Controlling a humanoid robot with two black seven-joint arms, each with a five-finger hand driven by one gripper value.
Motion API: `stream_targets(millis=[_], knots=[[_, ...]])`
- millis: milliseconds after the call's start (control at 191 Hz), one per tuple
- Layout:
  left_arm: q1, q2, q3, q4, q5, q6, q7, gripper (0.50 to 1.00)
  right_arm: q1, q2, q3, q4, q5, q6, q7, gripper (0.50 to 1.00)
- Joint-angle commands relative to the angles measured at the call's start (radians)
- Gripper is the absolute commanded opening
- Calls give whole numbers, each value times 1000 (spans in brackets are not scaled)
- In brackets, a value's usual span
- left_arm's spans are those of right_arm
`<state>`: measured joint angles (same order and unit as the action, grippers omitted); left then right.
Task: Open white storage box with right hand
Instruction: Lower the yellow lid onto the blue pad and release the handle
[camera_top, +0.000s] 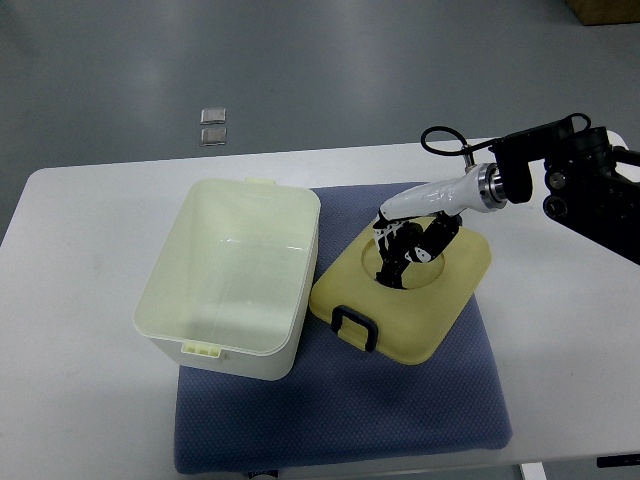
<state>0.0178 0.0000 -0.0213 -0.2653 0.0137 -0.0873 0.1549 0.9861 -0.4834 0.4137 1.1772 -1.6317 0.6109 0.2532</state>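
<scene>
My right hand (408, 243) is on top of the yellowish lid (405, 295), fingers curled down into the round dip in its middle — I cannot tell if they grip anything. The lid has the blue mat (340, 420) beneath it, and the white storage box (232, 275) stands open just beside it, to my left.

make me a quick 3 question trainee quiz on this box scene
1. True or false: the lid is on the box.
2. What lies under both? A) blue mat B) tray C) towel rack
3. Which hand is on the lid?

Key:
1. False; it is beside the open box.
2. A, the blue mat on the table.
3. The right hand, fingers in the lid's round recess.
</scene>
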Motion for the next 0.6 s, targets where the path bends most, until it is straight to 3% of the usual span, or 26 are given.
stream_targets(millis=[0,5,10,16,21,26,31,37,42,314,592], knots=[[1,0,0,0,0,0,0,1000,-37,16,0,-7,1,-3,-2,579],[1,0,0,0,0,0,0,1000,-37,16,0,-7,1,-3,-2,580],[1,0,0,0,0,0,0,1000,-41,17,0,-8,1,-6,-2,693],[1,0,0,0,0,0,0,1000,-41,17,0,-8,1,-6,-2,695],[1,0,0,0,0,0,0,1000,-44,19,0,-10,3,-11,-2,798],[1,0,0,0,0,0,0,1000,-44,19,0,-10,3,-11,-2,799],[1,0,0,0,0,0,0,1000,-49,20,0,-10,4,-16,-2,882],[1,0,0,0,0,0,0,1000,-49,20,0,-10,4,-16,-2,883],[1,0,0,0,0,0,0,1000,-53,22,2,-11,6,-19,-2,935],[1,0,6,0,0,0,0,1000,-66,12,45,-48,36,-31,-2,936],[-1,0,7,-2,0,0,0,1000,-40,-60,108,-110,289,0,-14,936]])
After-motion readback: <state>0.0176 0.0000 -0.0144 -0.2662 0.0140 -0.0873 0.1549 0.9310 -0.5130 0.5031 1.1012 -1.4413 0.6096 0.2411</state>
